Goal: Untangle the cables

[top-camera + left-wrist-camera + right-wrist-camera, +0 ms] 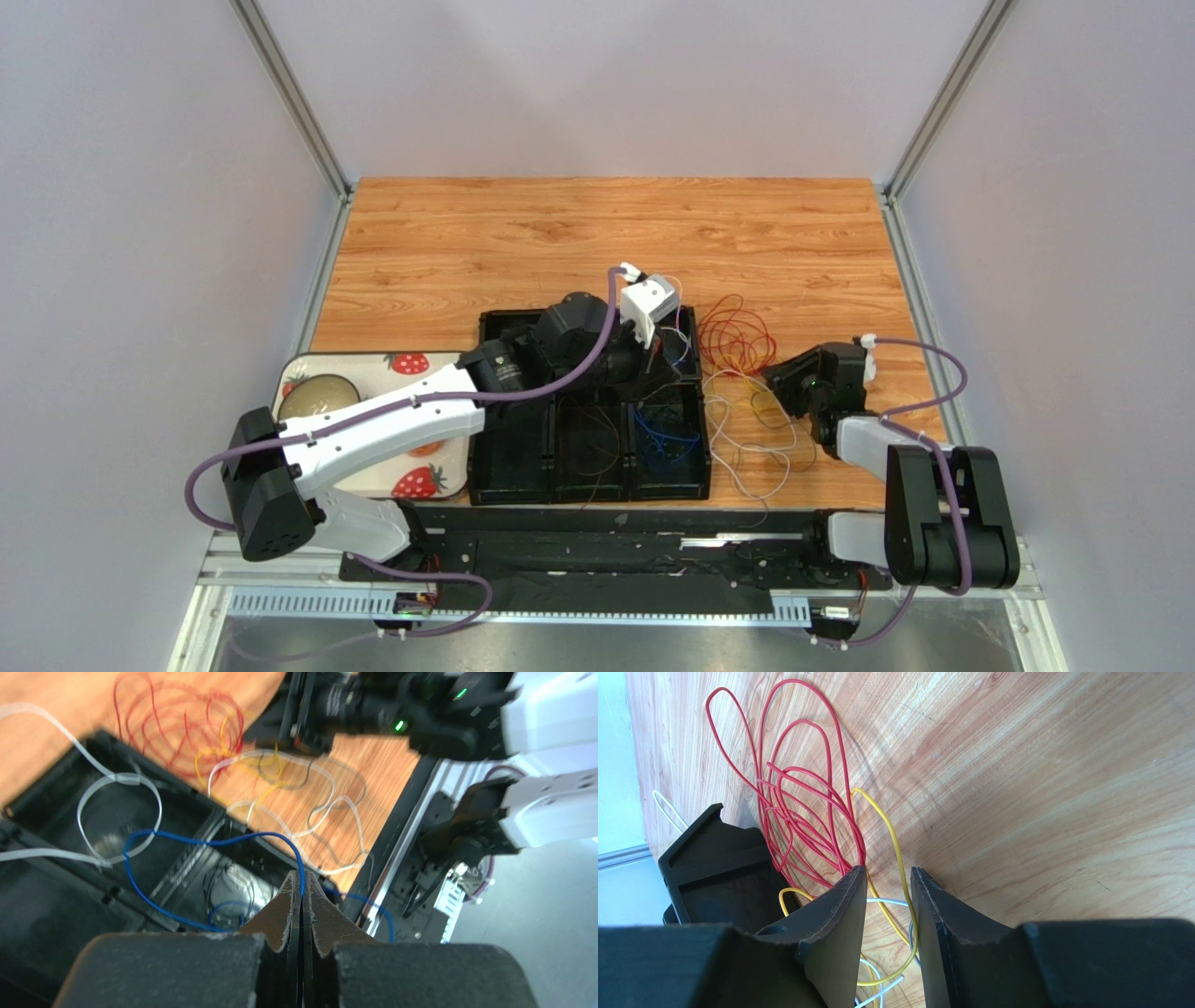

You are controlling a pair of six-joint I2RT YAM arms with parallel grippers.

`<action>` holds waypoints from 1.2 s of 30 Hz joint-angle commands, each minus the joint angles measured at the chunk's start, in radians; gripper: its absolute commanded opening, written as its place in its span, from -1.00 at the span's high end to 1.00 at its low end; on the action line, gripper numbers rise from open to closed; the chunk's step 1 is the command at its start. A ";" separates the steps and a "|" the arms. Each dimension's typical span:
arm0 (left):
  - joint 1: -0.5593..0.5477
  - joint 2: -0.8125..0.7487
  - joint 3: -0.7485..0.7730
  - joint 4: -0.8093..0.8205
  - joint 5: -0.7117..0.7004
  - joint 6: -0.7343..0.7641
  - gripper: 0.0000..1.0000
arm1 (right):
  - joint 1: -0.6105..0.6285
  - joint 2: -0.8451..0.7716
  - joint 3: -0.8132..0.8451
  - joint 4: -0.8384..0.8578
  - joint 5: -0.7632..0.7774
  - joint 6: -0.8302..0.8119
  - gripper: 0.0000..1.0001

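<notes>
The cables lie in a loose tangle on the wooden table to the right of a black compartment tray (589,493): red loops (735,336), white loops (744,448) and a blue cable (659,434) in the tray. My left gripper (302,880) is shut on the blue cable (203,840) above the tray's right compartments (56,903). My right gripper (889,878) is open and low over the table, with a yellow cable (896,847) running between its fingers and the red loops (801,798) just beyond. A white cable (119,784) loops into the tray.
A strawberry-print tray (407,367) with a bowl (320,399) sits left of the black tray. Bare wooden tabletop (561,238) stretches behind. Grey walls and metal posts close in both sides. The right arm (421,707) shows close in the left wrist view.
</notes>
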State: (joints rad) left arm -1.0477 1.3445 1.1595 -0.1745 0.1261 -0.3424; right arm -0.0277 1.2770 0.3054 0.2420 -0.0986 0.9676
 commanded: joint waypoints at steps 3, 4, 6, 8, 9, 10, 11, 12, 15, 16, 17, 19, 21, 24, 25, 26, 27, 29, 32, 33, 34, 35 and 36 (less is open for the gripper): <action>-0.009 0.021 -0.061 0.055 -0.034 -0.052 1.00 | -0.001 0.027 0.014 -0.049 0.002 -0.032 0.27; -0.009 0.030 -0.060 0.059 -0.036 -0.052 1.00 | -0.001 0.027 0.014 -0.050 0.002 -0.032 0.27; -0.012 0.053 -0.049 0.063 -0.048 -0.044 1.00 | -0.001 0.028 0.014 -0.050 0.000 -0.035 0.28; -0.014 0.073 -0.040 0.047 -0.069 -0.040 1.00 | -0.001 0.031 0.014 -0.050 -0.003 -0.035 0.28; -0.014 0.091 -0.032 0.043 -0.085 -0.038 1.00 | -0.001 0.031 0.017 -0.050 -0.003 -0.035 0.29; -0.015 0.099 -0.031 0.038 -0.089 -0.038 1.00 | -0.001 0.033 0.015 -0.050 -0.003 -0.036 0.29; -0.017 0.114 -0.030 0.033 -0.094 -0.038 1.00 | -0.001 0.032 0.015 -0.049 -0.003 -0.036 0.29; -0.020 0.120 -0.037 0.032 -0.106 -0.040 1.00 | -0.001 0.031 0.015 -0.050 -0.003 -0.035 0.29; -0.029 0.137 -0.060 0.033 -0.120 -0.056 1.00 | -0.001 0.032 0.015 -0.049 -0.003 -0.035 0.29; -0.032 0.140 -0.067 0.044 -0.124 -0.061 1.00 | -0.001 0.033 0.015 -0.050 -0.003 -0.035 0.29; -0.040 0.146 -0.081 0.049 -0.125 -0.072 1.00 | -0.001 0.033 0.015 -0.049 -0.004 -0.035 0.29; -0.048 0.159 -0.090 0.069 -0.125 -0.079 1.00 | -0.001 0.031 0.015 -0.049 -0.003 -0.035 0.29; -0.055 0.185 -0.092 0.076 -0.125 -0.092 1.00 | -0.001 0.031 0.014 -0.047 -0.004 -0.035 0.29; -0.061 0.235 -0.083 0.087 -0.125 -0.107 1.00 | -0.001 0.033 0.015 -0.047 -0.006 -0.036 0.30; -0.064 0.249 -0.077 0.090 -0.125 -0.110 1.00 | -0.001 0.033 0.015 -0.047 -0.006 -0.035 0.29; -0.070 0.278 -0.067 0.090 -0.149 -0.112 1.00 | -0.001 0.033 0.015 -0.047 -0.006 -0.036 0.29; -0.074 0.292 -0.063 0.090 -0.155 -0.113 1.00 | -0.001 0.033 0.015 -0.046 -0.006 -0.036 0.30; -0.083 0.336 -0.051 0.089 -0.157 -0.118 1.00 | -0.001 0.035 0.017 -0.046 -0.007 -0.036 0.30; -0.086 0.381 -0.044 0.089 -0.166 -0.132 1.00 | -0.001 0.038 0.017 -0.046 -0.009 -0.038 0.31; -0.086 0.390 -0.043 0.090 -0.166 -0.135 1.00 | -0.001 0.036 0.017 -0.046 -0.009 -0.037 0.31; -0.086 0.406 -0.044 0.093 -0.164 -0.138 1.00 | -0.001 0.038 0.018 -0.046 -0.009 -0.038 0.31; -0.086 0.415 -0.043 0.095 -0.163 -0.141 1.00 | -0.001 0.036 0.017 -0.047 -0.009 -0.037 0.31; -0.086 0.423 -0.041 0.095 -0.161 -0.141 1.00 | -0.001 0.038 0.017 -0.046 -0.009 -0.038 0.32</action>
State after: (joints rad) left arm -1.1301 1.7466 1.0763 -0.1154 -0.0212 -0.4545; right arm -0.0277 1.2945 0.3153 0.2428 -0.1104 0.9554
